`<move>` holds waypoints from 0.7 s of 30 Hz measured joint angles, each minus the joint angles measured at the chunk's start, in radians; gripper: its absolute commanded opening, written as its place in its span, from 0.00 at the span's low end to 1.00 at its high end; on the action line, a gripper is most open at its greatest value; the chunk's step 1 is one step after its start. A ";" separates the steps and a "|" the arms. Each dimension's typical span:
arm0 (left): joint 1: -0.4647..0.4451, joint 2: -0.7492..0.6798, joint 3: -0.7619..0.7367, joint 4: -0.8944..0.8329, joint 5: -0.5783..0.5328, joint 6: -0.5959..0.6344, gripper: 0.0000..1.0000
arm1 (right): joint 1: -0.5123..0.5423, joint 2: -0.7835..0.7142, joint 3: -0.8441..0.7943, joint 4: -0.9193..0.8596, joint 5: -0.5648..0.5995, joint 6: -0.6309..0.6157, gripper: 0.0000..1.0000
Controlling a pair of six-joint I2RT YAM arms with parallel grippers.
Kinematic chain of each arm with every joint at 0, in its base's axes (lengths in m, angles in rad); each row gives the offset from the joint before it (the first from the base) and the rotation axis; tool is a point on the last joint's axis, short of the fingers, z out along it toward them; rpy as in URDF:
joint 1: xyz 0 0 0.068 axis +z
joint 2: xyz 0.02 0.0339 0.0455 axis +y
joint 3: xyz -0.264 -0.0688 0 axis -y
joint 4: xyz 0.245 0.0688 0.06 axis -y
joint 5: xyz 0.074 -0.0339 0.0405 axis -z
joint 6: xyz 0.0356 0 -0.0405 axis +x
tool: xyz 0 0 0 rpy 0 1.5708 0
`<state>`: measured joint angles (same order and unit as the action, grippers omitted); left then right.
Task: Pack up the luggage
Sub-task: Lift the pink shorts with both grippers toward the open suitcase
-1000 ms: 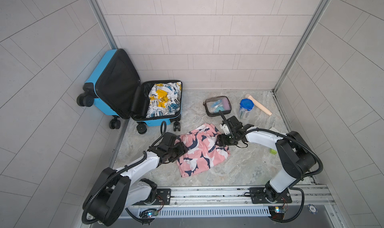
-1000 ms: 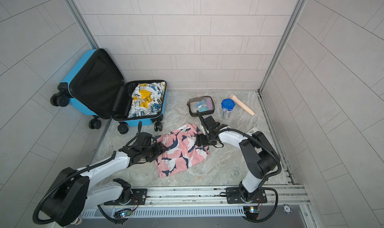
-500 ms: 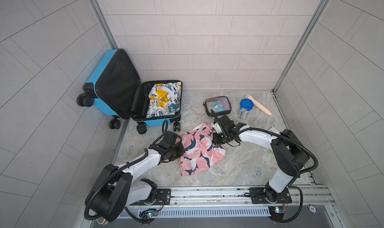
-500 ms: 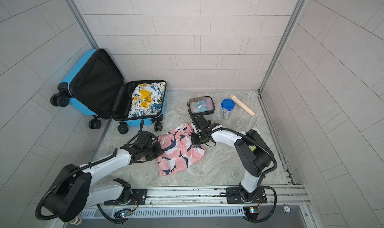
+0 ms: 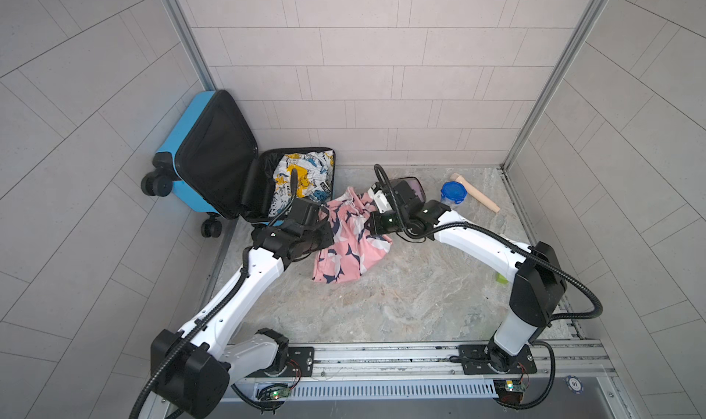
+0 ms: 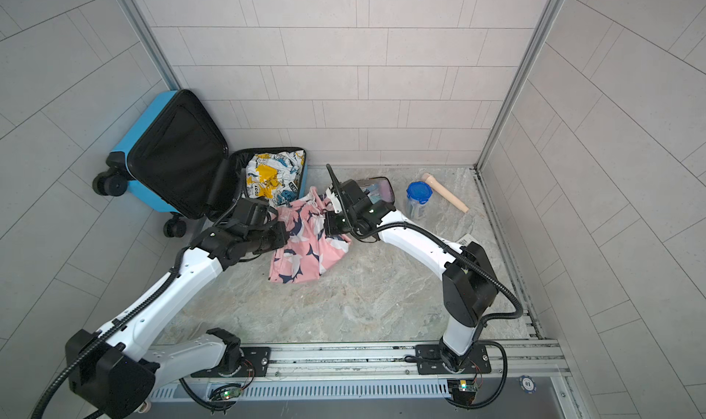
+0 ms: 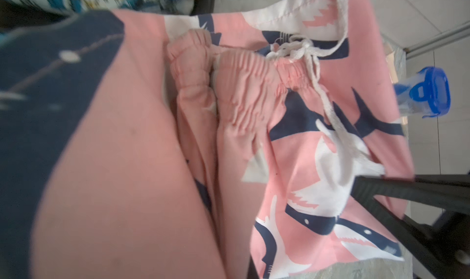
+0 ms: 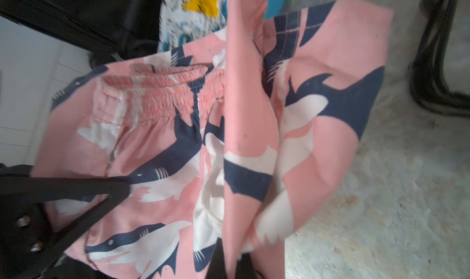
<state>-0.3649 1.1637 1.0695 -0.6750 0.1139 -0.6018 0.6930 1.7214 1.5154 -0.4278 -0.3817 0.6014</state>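
Moved: pink shorts (image 5: 349, 245), bunched nearer luggage (image 5: 183, 196). Held by left claw (image 5: 331, 228) and right claw (image 5: 371, 225), both clamped. Open luggage just beyond left claw.

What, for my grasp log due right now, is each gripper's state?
Left gripper: shut on the pink shark-print shorts.
Right gripper: shut on the same shorts, at their opposite side.
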 measured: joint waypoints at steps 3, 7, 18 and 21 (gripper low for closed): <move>0.054 0.037 0.117 -0.044 -0.030 0.051 0.00 | 0.000 0.045 0.129 0.003 -0.020 0.014 0.00; 0.132 0.128 0.282 -0.079 -0.053 0.112 0.00 | 0.004 0.164 0.324 0.006 -0.052 0.036 0.00; 0.347 0.330 0.531 -0.077 -0.084 0.201 0.00 | 0.012 0.688 1.094 -0.037 -0.132 0.080 0.00; 0.389 0.373 0.559 -0.064 -0.082 0.208 0.00 | 0.012 0.784 1.181 0.021 -0.137 0.115 0.00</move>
<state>0.0246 1.5368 1.6283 -0.7387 0.0319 -0.3943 0.7052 2.5053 2.6961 -0.4068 -0.5186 0.7166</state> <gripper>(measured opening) 0.059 0.051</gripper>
